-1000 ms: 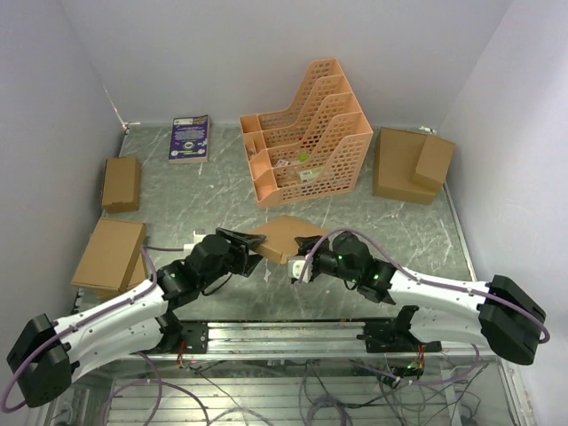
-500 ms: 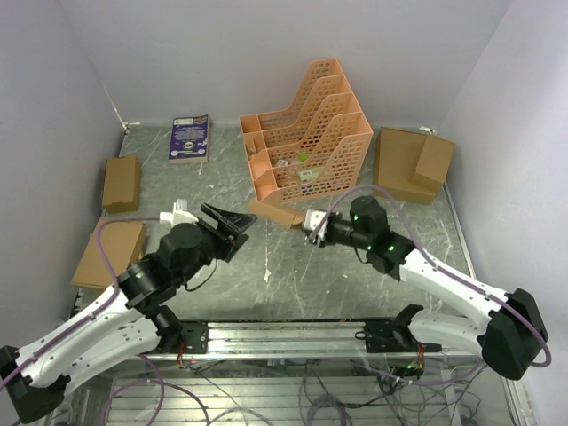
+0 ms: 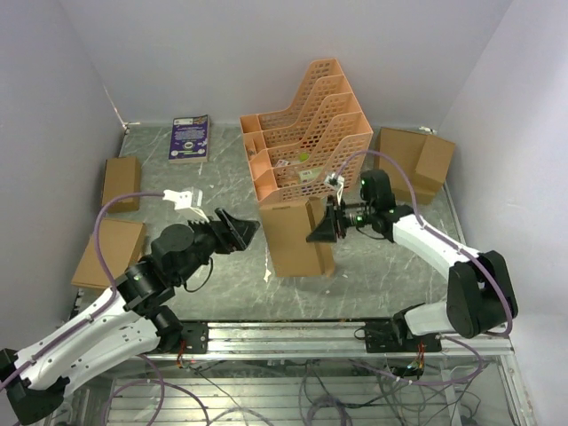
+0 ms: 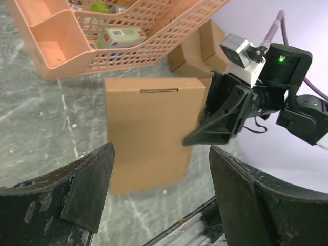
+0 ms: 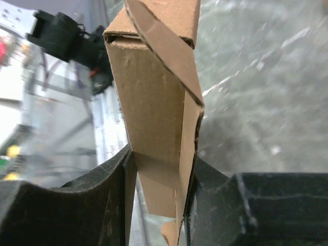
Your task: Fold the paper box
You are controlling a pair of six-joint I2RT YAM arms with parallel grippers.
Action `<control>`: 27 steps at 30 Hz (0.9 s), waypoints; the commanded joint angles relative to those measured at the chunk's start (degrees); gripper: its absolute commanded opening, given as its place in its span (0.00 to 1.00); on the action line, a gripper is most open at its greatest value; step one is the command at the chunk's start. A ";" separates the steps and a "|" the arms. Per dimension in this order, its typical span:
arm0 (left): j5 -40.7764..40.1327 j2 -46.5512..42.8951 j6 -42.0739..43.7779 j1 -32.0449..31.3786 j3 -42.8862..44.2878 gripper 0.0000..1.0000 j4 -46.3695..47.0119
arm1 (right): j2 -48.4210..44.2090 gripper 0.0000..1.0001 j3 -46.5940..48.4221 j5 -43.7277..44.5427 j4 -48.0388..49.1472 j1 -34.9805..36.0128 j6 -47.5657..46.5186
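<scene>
R hand clamped on the right edge of the paper box. R wrist cam shows the narrow side of the box squeezed btwn both fingers, with one flap slanting across that side. Box is folded up and closed, broad face w/ slot toward L wrist cam, just in front of the orange rack, mid worktop. Lower end is down by the worktop, contact unclear. L hand is released, jaws wide, just left of box and not touching it. Other brown boxes at the left and right sides, booklet at back left.
</scene>
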 commanded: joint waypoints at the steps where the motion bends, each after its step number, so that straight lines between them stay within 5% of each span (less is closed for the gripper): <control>1: 2.13 -0.85 7.61 0.08 -4.93 0.85 8.51 | -2.93 0.26 -8.94 -6.49 18.52 -2.17 29.19; 5: 2.67 -0.83 7.45 0.12 -7.62 0.85 10.04 | -3.72 0.26 -17.30 -2.50 33.20 -4.39 44.31; 13: 4.37 4.90 6.43 0.12 -8.91 0.84 12.68 | 2.18 0.26 -23.93 2.96 41.73 -6.71 55.33; 22: 8.14 17.43 6.95 0.05 -5.92 0.83 15.00 | 13.68 0.28 -21.33 3.62 37.38 -6.51 57.76; 27: 10.08 23.49 9.26 0.11 -3.39 0.81 14.73 | 18.18 0.41 -19.28 4.71 31.49 -6.38 53.86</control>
